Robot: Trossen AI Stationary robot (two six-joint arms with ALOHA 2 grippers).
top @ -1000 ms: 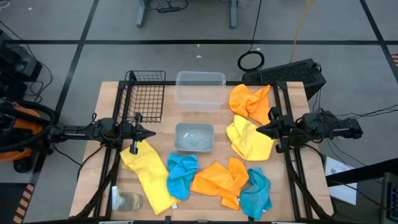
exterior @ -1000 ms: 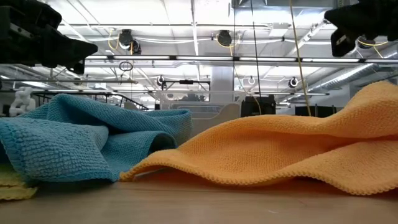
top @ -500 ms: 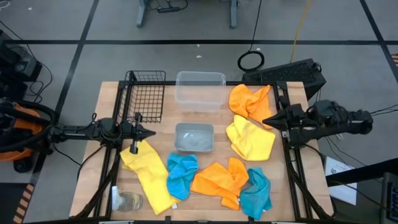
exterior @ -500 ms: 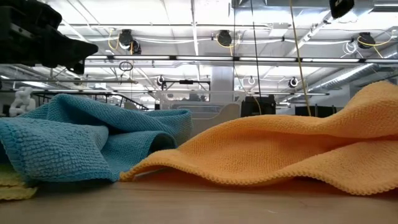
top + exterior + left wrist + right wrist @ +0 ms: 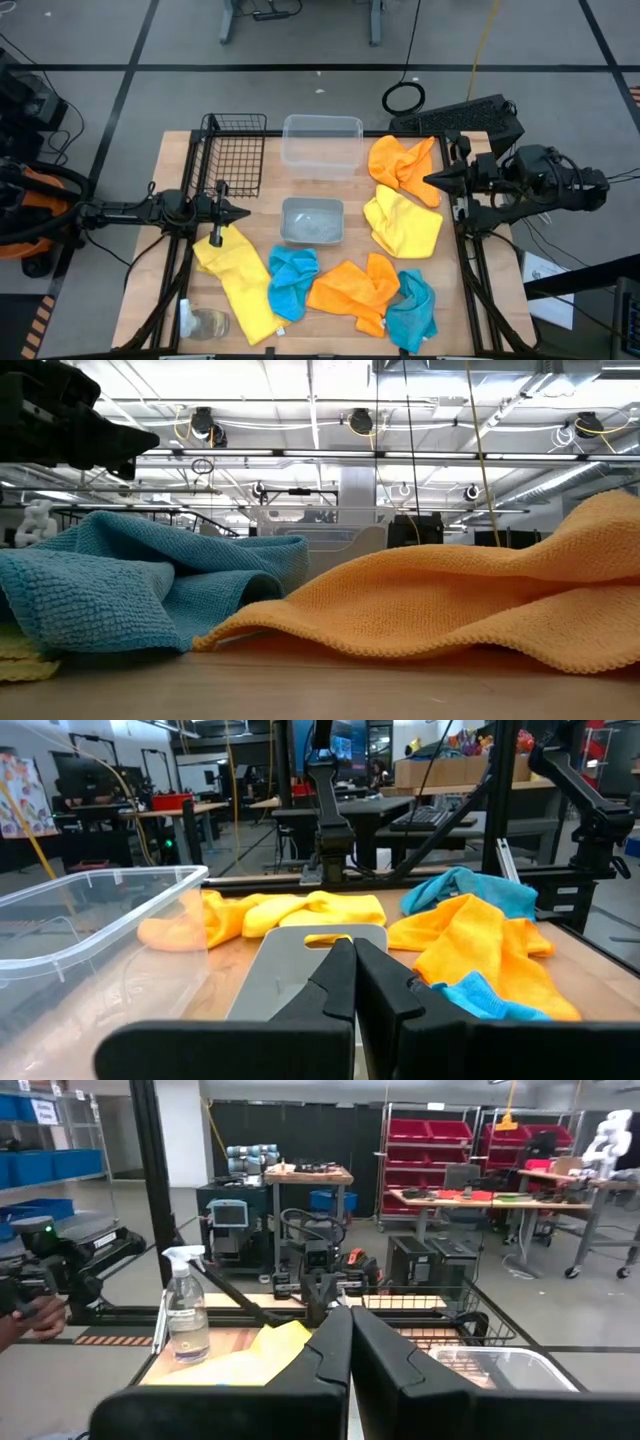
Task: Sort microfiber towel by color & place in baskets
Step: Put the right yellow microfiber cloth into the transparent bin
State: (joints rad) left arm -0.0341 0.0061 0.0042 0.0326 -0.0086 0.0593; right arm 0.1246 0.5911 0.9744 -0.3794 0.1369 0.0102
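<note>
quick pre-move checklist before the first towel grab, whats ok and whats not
1. Wire-mesh basket empty and reachable: ok.
2. Clear plastic tub and grey tray free of towels: ok.
3. Towels all on the table, none sorted: two orange, two yellow, two blue: ok.
4. Right gripper open for a grasp: not ok, shut, beside the far orange towel.
5. Left gripper open: not ok, shut, between mesh basket and yellow towel.
6. Spray bottle clear of the near yellow towel: cannot tell.
</note>
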